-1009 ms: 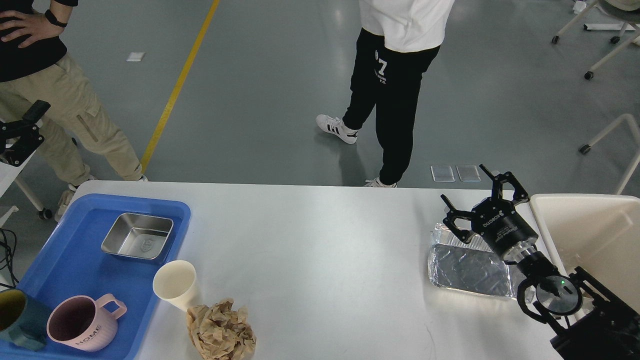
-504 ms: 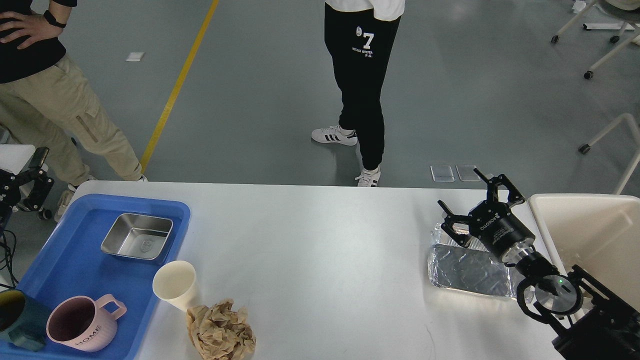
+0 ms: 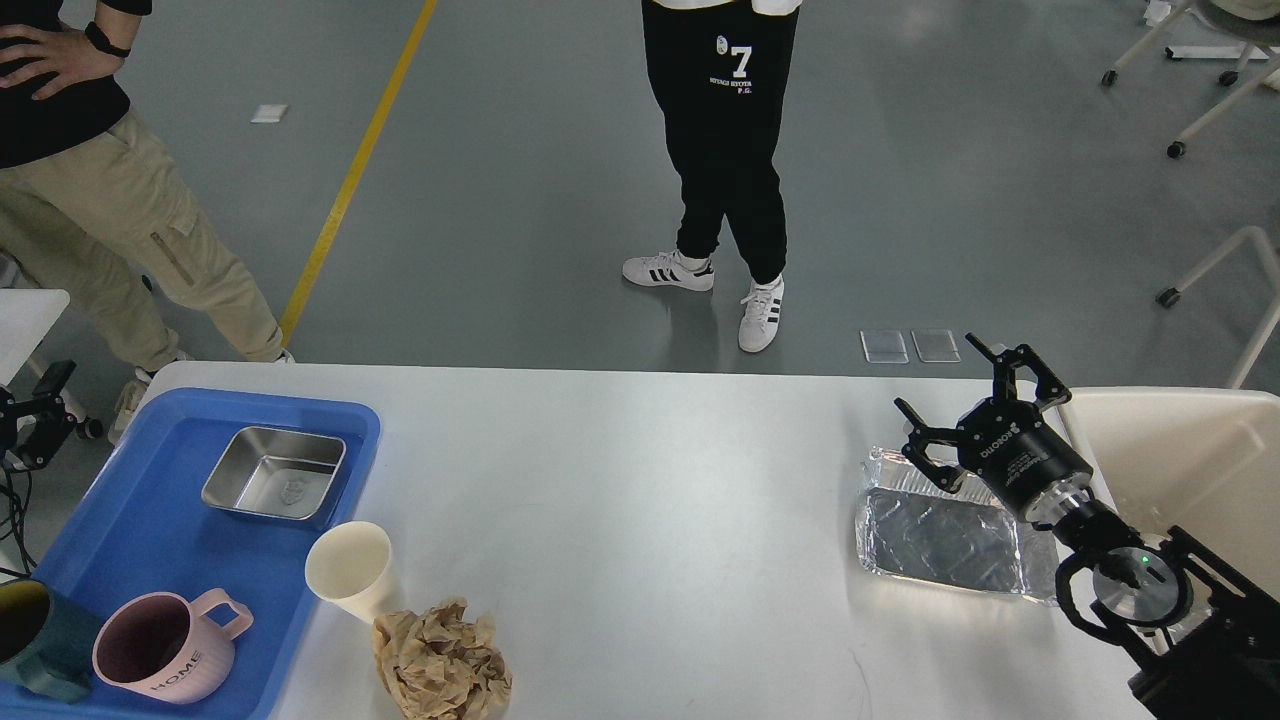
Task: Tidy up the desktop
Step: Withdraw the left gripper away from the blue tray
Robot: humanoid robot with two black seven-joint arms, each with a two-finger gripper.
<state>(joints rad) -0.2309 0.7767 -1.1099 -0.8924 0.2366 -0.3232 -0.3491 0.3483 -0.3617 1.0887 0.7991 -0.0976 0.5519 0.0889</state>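
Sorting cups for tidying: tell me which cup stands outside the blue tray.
The cream paper cup: it stands on the white desktop beside the tray. The pink mug and dark green cup sit inside it.

— What does the right arm look like?
— Black throughout, with a silver ring at the wrist and a round joint housing showing a small green light.
— And its end?
— The right gripper [image 3: 975,400] has a cylindrical black body with white lettering and two skeletal, linked black fingers [image 3: 1022,362].
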